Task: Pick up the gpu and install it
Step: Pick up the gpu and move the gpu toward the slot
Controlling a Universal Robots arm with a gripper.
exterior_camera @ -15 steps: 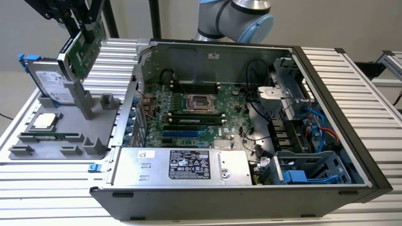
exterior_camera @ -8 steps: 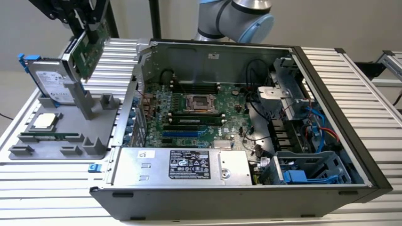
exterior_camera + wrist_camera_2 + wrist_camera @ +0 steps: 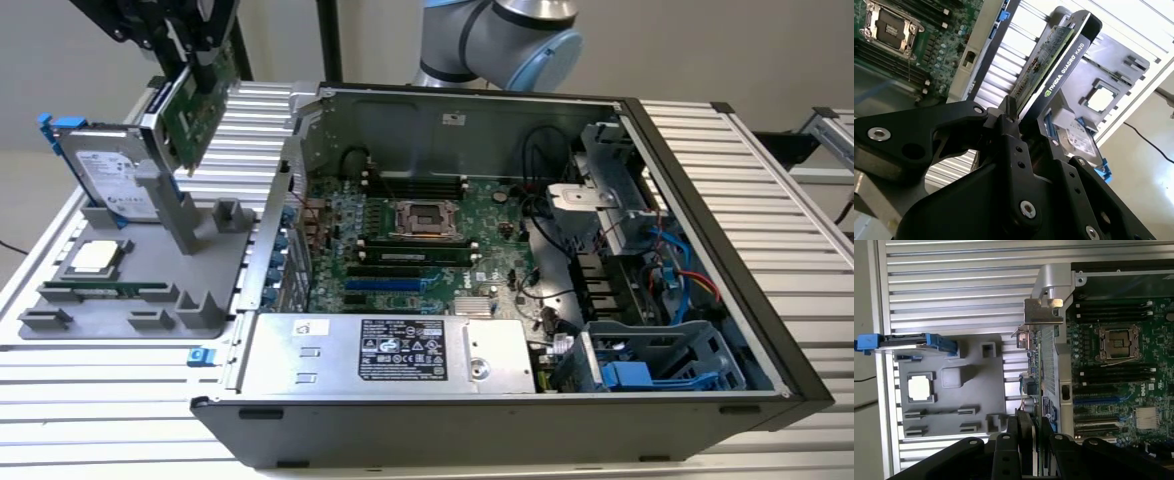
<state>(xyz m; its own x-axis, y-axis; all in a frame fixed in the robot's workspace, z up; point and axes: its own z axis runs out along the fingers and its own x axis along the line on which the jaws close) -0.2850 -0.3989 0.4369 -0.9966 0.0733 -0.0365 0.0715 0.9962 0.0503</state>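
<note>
Exterior view is showing a ribbed aluminium worktop (image 3: 120,400) carrying an open computer case (image 3: 441,130) lying on its side. A grey parts tray (image 3: 147,270) is sitting at the worktop's far corner on the exterior view's left. The room around it is looking pale and plain. In the second wrist view a black cable (image 3: 1149,141) is trailing over the light floor past the worktop's edge.

The end effector (image 3: 198,75) is clamping the gpu (image 3: 200,120) and holding it tilted in the air over the tray's far edge. The card is hanging just beside the hard drive (image 3: 114,175), which is standing in its blue frame, and just outside the case wall. A processor chip (image 3: 96,257) is lying flat in the tray nearer the front.

In the first wrist view the card is showing edge-on, with its silver bracket (image 3: 1043,315) pointing away from the fingers (image 3: 1026,440). The exterior view's top edge is cutting off the end effector's upper part. In both wrist views the black fingers are hiding the gripped edge of the card, so I can't tell how deep the hold is going.
</note>
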